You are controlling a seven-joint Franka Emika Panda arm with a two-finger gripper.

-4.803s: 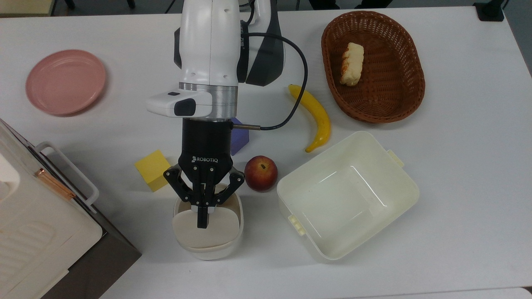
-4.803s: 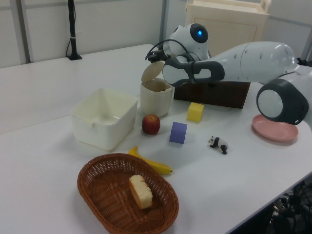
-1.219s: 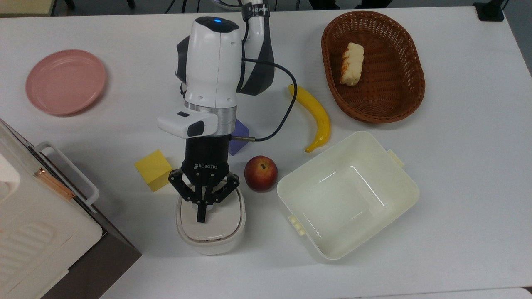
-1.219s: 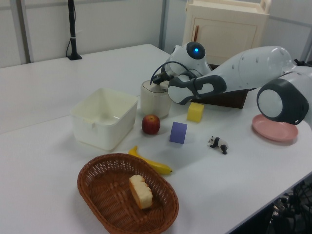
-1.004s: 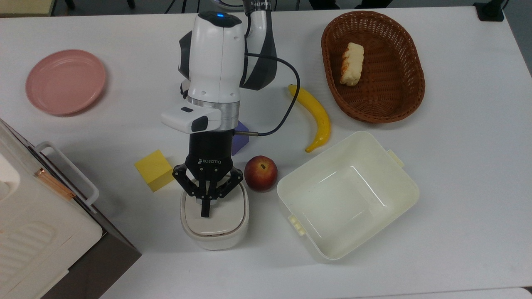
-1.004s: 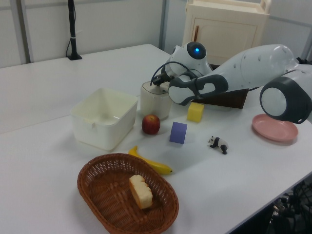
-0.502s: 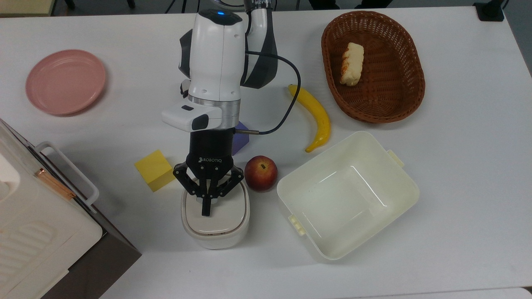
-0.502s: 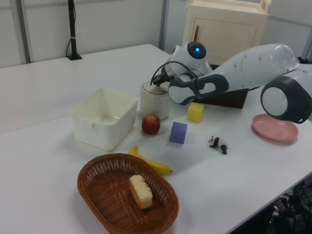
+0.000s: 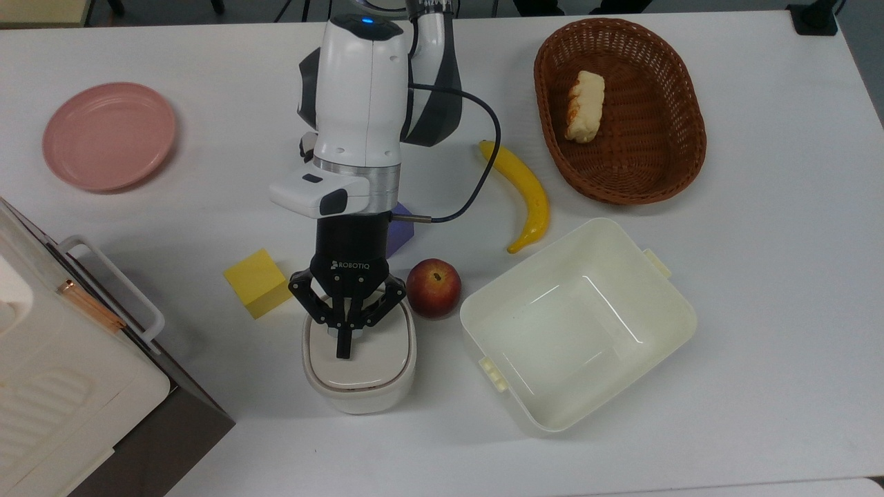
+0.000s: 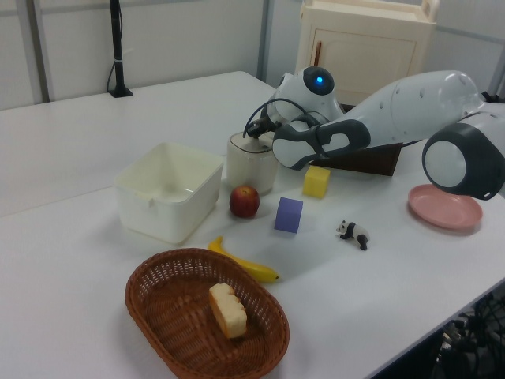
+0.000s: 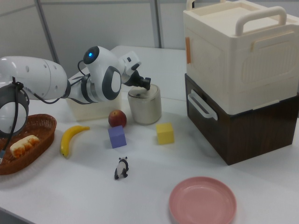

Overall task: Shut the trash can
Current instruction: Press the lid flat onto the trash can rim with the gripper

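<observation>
I see the trash can (image 9: 359, 366) standing on the white table (image 9: 760, 310) with its lid lying flat across the top. In the top view it sits between the yellow cube (image 9: 256, 282) on the top view's left and the apple (image 9: 433, 288) on the top view's right, with the purple cube (image 9: 399, 231) partly hidden behind the arm.

My gripper (image 9: 342, 351) is over the lid, the black fingers pressed together into one narrow tip that touches or nearly touches the lid's surface; I cannot tell which. It pinches nothing. In the right view the gripper (image 11: 145, 84) sits at the upper edge of the trash can (image 11: 145, 106), and in the left view the trash can (image 10: 251, 163) is half covered by the wrist.

On the top view's right of the apple stands the large cream tub (image 9: 580, 324), open. Beyond it lies the banana (image 9: 525, 193), and further off the brown wicker basket (image 9: 684, 117) with a piece of bread (image 9: 585, 107) inside. The pink plate (image 9: 109, 136) sits well apart at the top view's left. The big white box (image 11: 243, 51) with a handle stands on a dark brown cabinet (image 11: 252, 121). A small panda figure (image 11: 122, 168) stands near the table's front in the right view.
</observation>
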